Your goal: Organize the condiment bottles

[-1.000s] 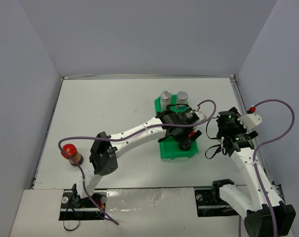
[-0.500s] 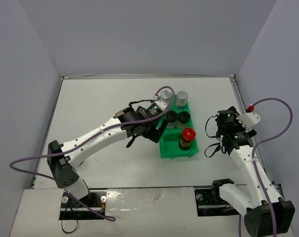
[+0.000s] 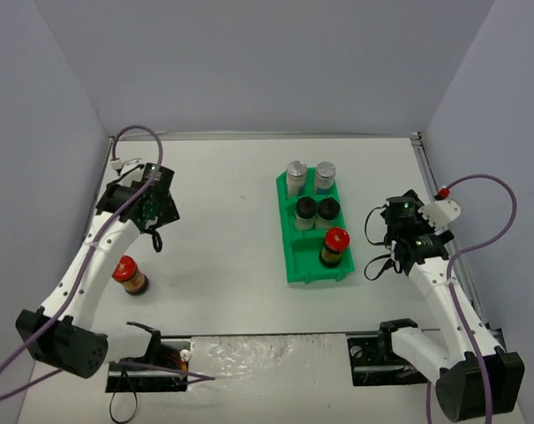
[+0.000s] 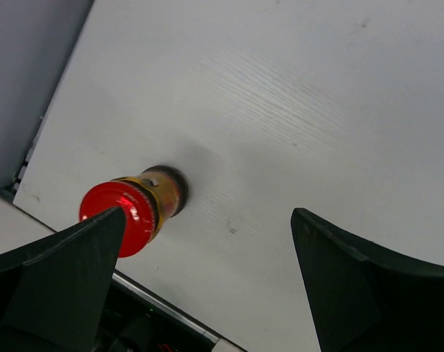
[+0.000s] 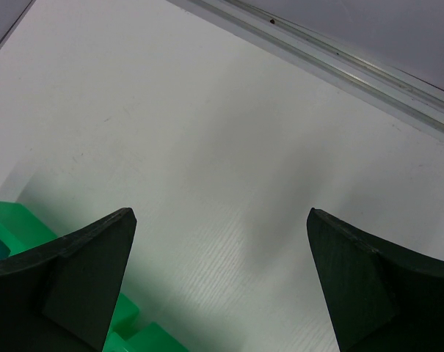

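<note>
Five condiment bottles stand in the green tray (image 3: 293,265): two silver-lidded (image 3: 296,173) (image 3: 325,173) at the back, two black-lidded (image 3: 306,209) (image 3: 327,209) in the middle, and a red-lidded one (image 3: 335,240) at the front right. A sixth, red-lidded jar (image 3: 128,274) (image 4: 126,213) stands alone on the table at the left. My left gripper (image 3: 152,225) (image 4: 208,211) hovers open above and behind that jar, which shows beside its left finger. My right gripper (image 3: 399,234) (image 5: 220,211) stays open, right of the tray, holding nothing.
Grey walls close the table on three sides. A metal rail (image 5: 339,62) runs along the right edge. The tray's corner (image 5: 16,224) shows by my right gripper's left finger. The near edge with the arm bases (image 4: 155,308) lies just below the loose jar.
My left arm has swung from the tray to the left side of the table, leaving a red-lidded jar in the tray; its jaws now stand wider. The right arm has barely moved.
</note>
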`<state>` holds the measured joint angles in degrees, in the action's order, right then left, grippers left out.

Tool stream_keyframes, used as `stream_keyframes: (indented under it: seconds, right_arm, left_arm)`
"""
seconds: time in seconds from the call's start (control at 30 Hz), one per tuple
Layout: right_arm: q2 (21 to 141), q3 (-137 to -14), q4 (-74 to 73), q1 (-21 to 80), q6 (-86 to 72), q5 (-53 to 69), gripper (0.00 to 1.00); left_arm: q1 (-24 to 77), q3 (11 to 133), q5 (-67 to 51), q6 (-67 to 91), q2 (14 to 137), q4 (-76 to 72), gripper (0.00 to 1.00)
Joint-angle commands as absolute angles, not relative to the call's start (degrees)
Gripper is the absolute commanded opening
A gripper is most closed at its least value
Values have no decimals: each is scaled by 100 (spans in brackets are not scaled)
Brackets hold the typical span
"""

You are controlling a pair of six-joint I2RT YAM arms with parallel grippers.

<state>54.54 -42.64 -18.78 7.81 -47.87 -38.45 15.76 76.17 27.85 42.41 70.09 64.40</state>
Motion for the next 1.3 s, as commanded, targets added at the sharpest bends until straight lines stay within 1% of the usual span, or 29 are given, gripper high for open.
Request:
stream_keyframes:
  seconds: [0.0,0.23,0.4,0.57,0.87,1.13,1.27]
  right_arm:
    - [5462,-4206,-1580,773,-4772,-3874,100]
    - [5668,-4184,-1355,773,-4634,-3601,100]
    - [5801,-4262,-1274,773,-4446,-3498,100]
    - [5843,-4254,-1223,773,-4379,-3422,100]
    - [5842,-4219,-1172,773,-4324,-3360,100]
    - [5927,-4266,-1121,773,-4286,-3296,100]
    - [5941,-4264,-1106,773,-4271,-3297,100]
  left_arm:
    - [1041,7447,3006,4578,6762,6807,97]
    - [503,6355,2557,4984,6198,6559,97]
    - [457,5771,2458,5313,5791,6370,97]
    - [457,5434,2374,5489,5774,6252,97]
    - [284,5215,2405,5534,5827,5997,97]
    - [-354,5140,2245,5226,5952,5643,97]
    - [-484,5034,2091,5204,6079,5494,97]
